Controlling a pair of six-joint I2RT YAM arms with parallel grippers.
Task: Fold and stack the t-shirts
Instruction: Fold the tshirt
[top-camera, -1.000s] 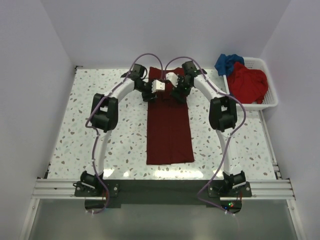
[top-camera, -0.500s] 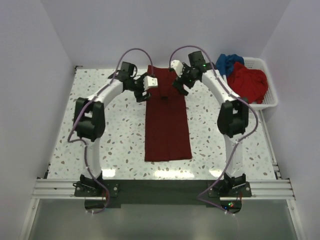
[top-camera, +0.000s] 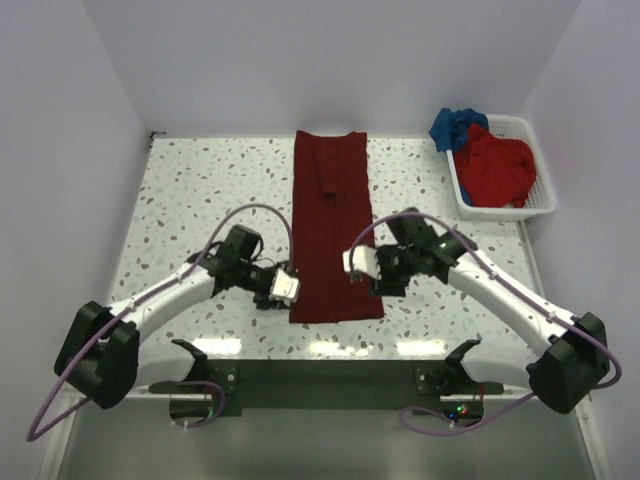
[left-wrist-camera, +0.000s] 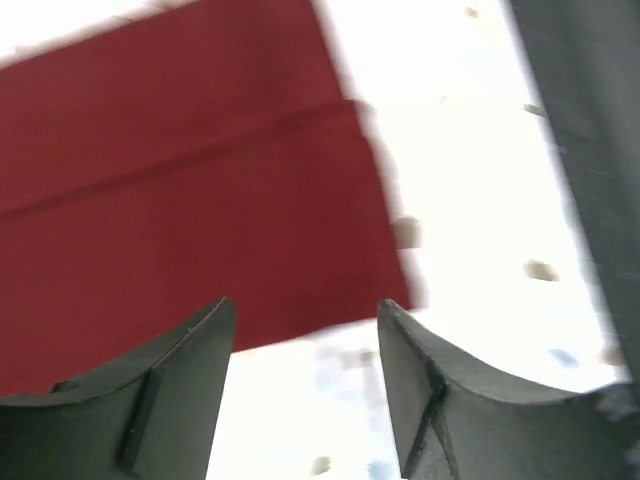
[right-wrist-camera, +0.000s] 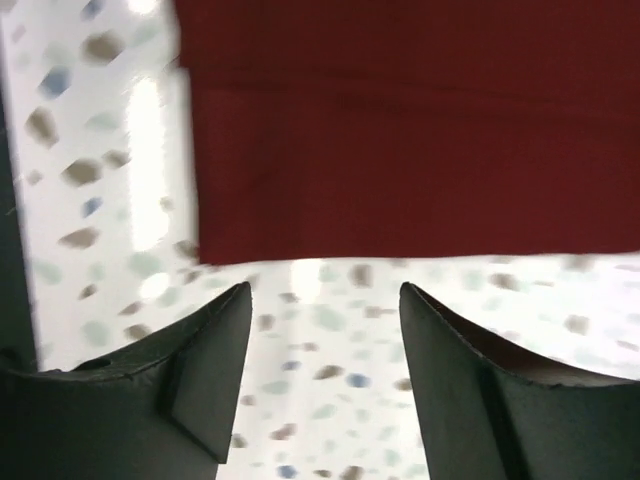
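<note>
The dark maroon t-shirt (top-camera: 333, 230) lies flat on the table as a long narrow strip running from the far edge to the near edge. My left gripper (top-camera: 290, 289) is open and empty, just left of the strip's near left corner. In the left wrist view the shirt (left-wrist-camera: 190, 200) lies just beyond the gripper (left-wrist-camera: 305, 325). My right gripper (top-camera: 357, 268) is open and empty at the strip's near right edge. In the right wrist view the shirt's edge (right-wrist-camera: 420, 140) lies just ahead of the gripper (right-wrist-camera: 325, 305). The brighter red t-shirt (top-camera: 495, 165) and the blue t-shirt (top-camera: 455, 125) are heaped in the basket.
The white slatted basket (top-camera: 505, 213) stands at the back right of the speckled table (top-camera: 200, 200). A dark rail (top-camera: 320, 375) runs along the near edge. White walls enclose the table on three sides.
Both arms have swung from the shirt's far end back to its near end. The far end now lies flat and uncovered. Both grippers remain open.
</note>
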